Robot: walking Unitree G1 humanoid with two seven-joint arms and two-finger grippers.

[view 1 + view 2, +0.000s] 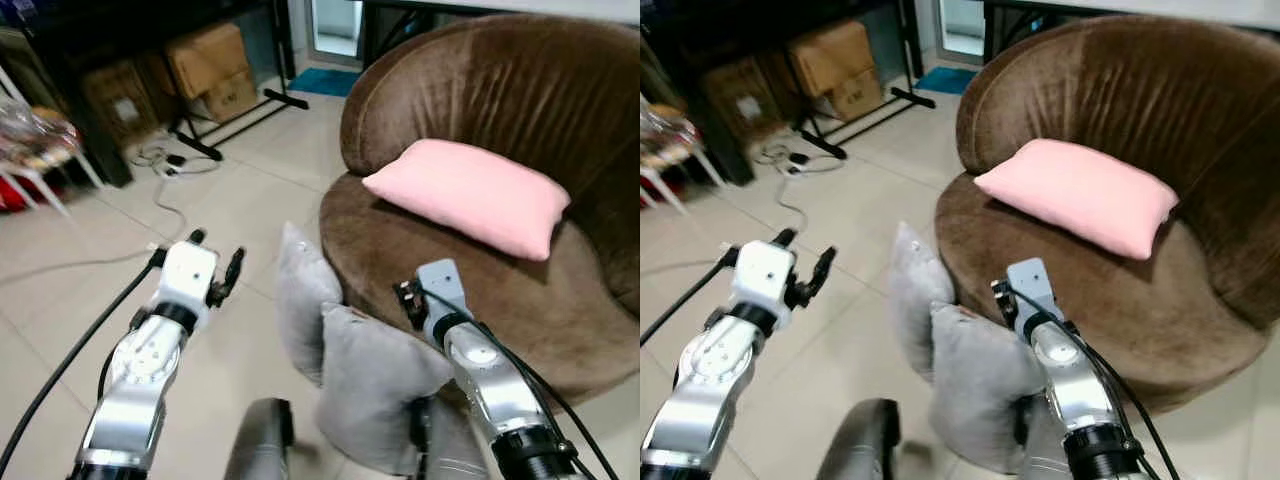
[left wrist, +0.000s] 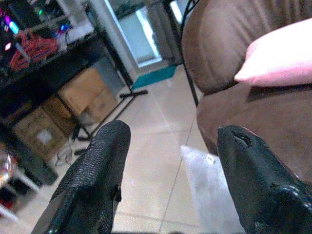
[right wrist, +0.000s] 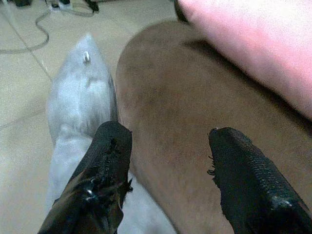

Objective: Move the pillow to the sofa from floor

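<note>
1. Two grey pillows on the tiled floor, leaning against the front of the brown sofa (image 1: pixel 560 330): far pillow (image 1: pixel 303 300) upright, near pillow (image 1: pixel 375 385) just before it, touching
2. Pink pillow (image 1: pixel 470 195) lying on the sofa seat
3. Left gripper (image 1: pixel 215 265) raised over bare floor, fingers (image 2: pixel 95 180) spread apart, holding nothing
4. Right gripper (image 3: pixel 165 170) above the near pillow and sofa edge, fingers spread apart, holding nothing

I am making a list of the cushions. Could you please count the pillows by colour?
Pink pillow, on the brown sofa: 1
Grey pillows, on the floor against the sofa's front, the farther one and the nearer one: 2
Total: 3
</note>
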